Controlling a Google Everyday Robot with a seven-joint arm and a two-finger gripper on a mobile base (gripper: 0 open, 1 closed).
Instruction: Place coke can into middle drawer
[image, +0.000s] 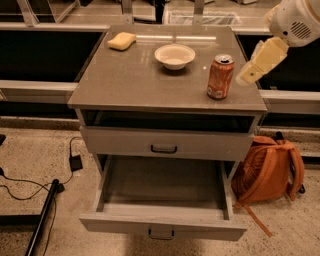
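- Showing the camera view: a grey cabinet seen from the front and above, its counter (135, 82) carrying three things.
- Coke can (220, 76): stands upright near the counter's right front edge, long axis vertical, silver top and pull tab uppermost. It is in front of and to the right of the white bowl (174, 55), and well apart from the yellow sponge (122, 40) at the far left corner.
- Hand (250, 72): cream-coloured, at the end of a white arm entering from the upper right corner. It hangs just beside the can on the can's right, higher than its top, with a narrow gap between them. It slants downward toward the can. Whether the hand is apart or together cannot be told, and nothing is seen in it.
- Governing relation: the can lies below and to the view's left of the hand, on the line along which the hand points, its axis upright.
- Middle drawer (162, 220): the lower handled front, pulled out, interior bare, lying below and forward of the can. The upper drawer front (165, 145) is shut.
- Judgement: the step in hand appears to be the approach to grasp, with the placing wholly undone. The next move calls for a sideways closure about the can's mid-height, and a glancing touch could topple it.
- Floor: an orange backpack (270, 167) leans at the cabinet's right.
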